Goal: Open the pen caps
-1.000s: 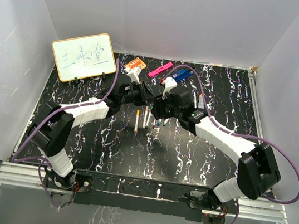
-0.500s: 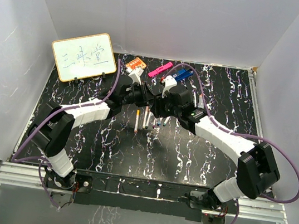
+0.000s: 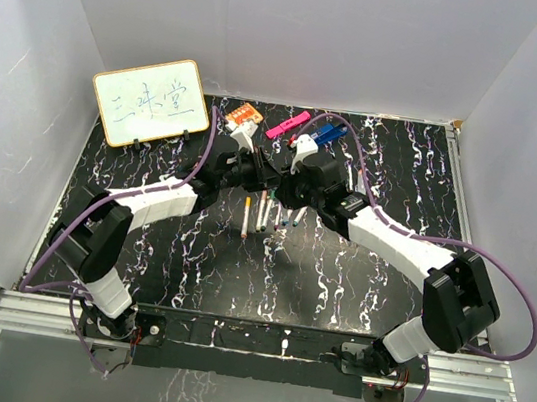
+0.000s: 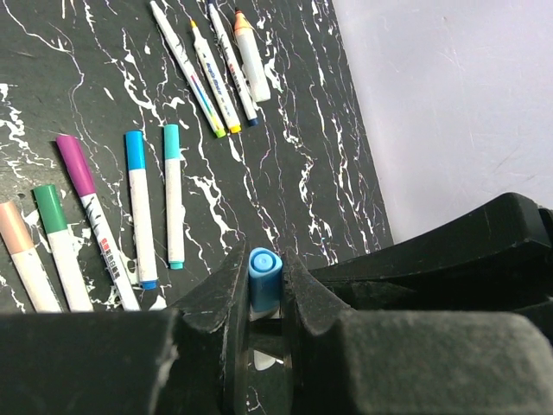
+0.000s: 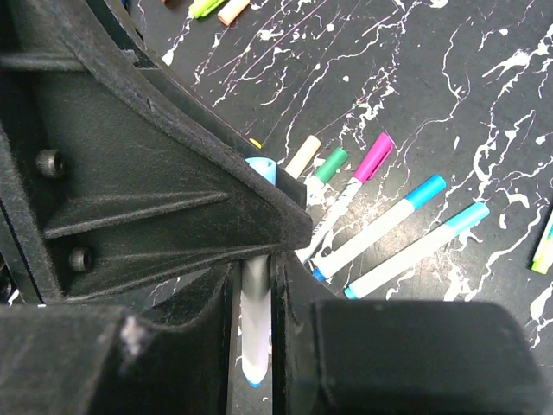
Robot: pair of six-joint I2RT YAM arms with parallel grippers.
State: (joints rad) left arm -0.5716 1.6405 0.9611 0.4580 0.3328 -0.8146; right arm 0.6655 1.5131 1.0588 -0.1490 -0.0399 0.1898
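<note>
My two grippers meet over the middle of the table, the left gripper (image 3: 259,171) against the right gripper (image 3: 286,181). In the left wrist view the left gripper (image 4: 262,270) is shut on the light blue cap (image 4: 263,278) of a white pen. In the right wrist view the right gripper (image 5: 255,290) is shut on that pen's white barrel (image 5: 256,324), and the blue cap (image 5: 263,167) peeks out beyond the left gripper's body. Capped pens lie below: purple (image 4: 76,164), green (image 4: 49,208), blue (image 4: 134,149), teal (image 4: 172,141).
Several pens lie in a row under the grippers (image 3: 265,213). More thin pens lie farther off (image 4: 216,69). A small whiteboard (image 3: 151,101) stands at the back left. An orange item (image 3: 244,114), a pink highlighter (image 3: 288,123) and a blue clip tool (image 3: 329,132) lie at the back.
The two grippers were already together over the pen row a second ago; the right gripper has since closed on the pen.
</note>
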